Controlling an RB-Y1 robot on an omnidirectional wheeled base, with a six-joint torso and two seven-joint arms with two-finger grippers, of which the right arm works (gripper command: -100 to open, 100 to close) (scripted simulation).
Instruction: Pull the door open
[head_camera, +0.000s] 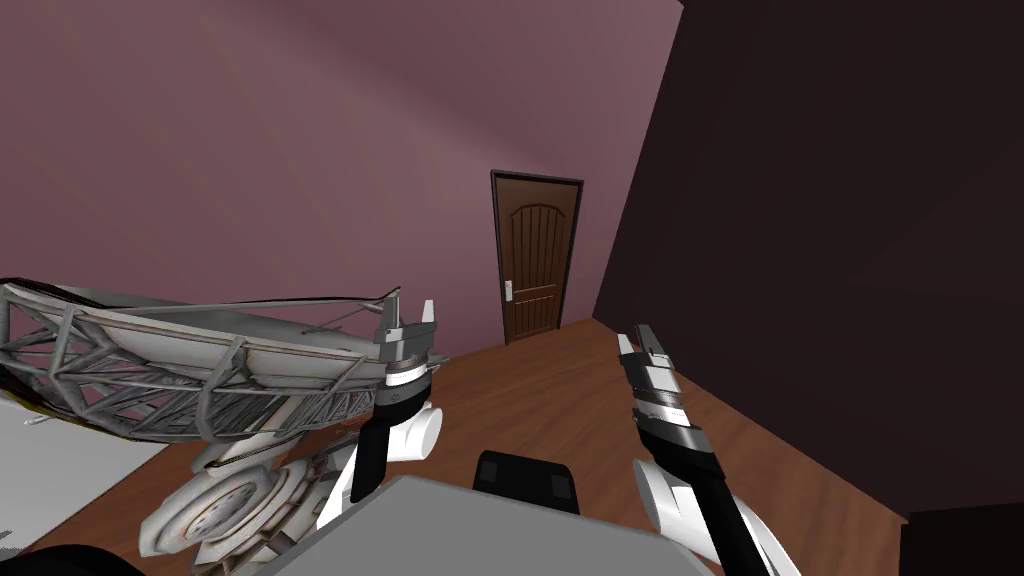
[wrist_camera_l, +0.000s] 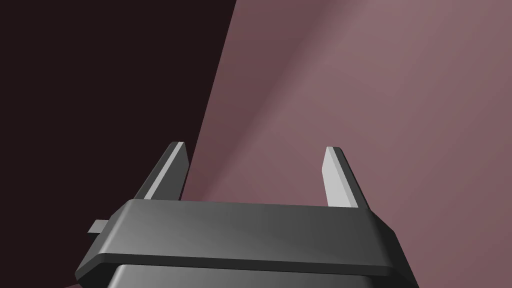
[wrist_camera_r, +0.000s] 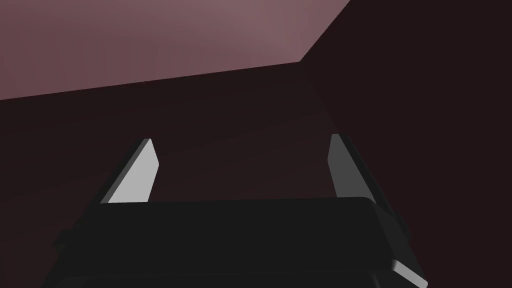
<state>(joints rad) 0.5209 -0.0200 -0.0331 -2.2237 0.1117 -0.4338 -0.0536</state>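
Two fingers of the left gripper (head_camera: 410, 315): spread wide apart, with nothing between them.
Left gripper's place: held up on the robot's left side, close by the end of a big grey metal frame (head_camera: 150, 360).
Right gripper (head_camera: 636, 338): held up on the robot's right side, well apart from the left one; its fingers (wrist_camera_r: 137, 175) are spread wide too and hold nothing.
Metal frame: made of many crossed bars, with a round base under it, low on the left.
White patch (head_camera: 70, 470): flat, next to the frame's base.
Floor (head_camera: 560, 400): brown wood, running from the robot up to the door.
Door (head_camera: 535, 260): dark brown, shut, far from both grippers, at the far end of the floor.
Handle (head_camera: 509, 291): a small light plate on the door's left edge, about halfway up.
Pink wall (head_camera: 300, 150): behind the frame and all around the door.
Dark wall (head_camera: 850, 250): on the right, meeting the pink wall near the door.
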